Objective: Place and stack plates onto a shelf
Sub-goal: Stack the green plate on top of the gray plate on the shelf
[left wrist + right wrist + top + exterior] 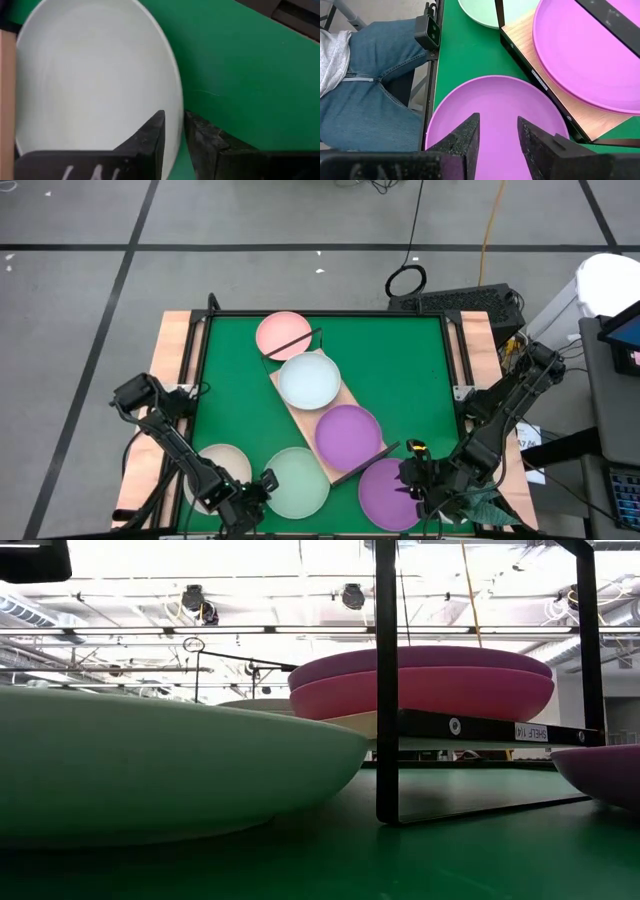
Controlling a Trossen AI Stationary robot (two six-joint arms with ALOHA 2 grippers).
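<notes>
A mint green plate (298, 483) lies flat on the green mat near the front edge. My left gripper (262, 485) is at its left rim and slightly open, one finger over the plate's inside and one outside. My right gripper (412, 480) hangs open above a purple plate (385, 495) on the mat at the front right and touches nothing. The shelf (303, 418) runs diagonally across the mat. It carries a pale blue plate (309, 380) and a purple plate (348, 437), which sits on a magenta one (420, 695). My left gripper (175, 127) comes slanting down from the table's left. The mint plate's rim (176, 107) runs into the narrow gap between its fingers, with one finger (152, 132) over the bowl and the other over the mat. I cannot tell whether either finger touches the rim. The plate rests on the mat.
A beige plate (212, 465) lies on the mat under my left arm. A salmon pink plate (284, 335) sits at the shelf's far end, under the black wire frame. A seated person's legs (370, 100) are just beyond the table's near edge. The mat shows bare at its far right and far left.
</notes>
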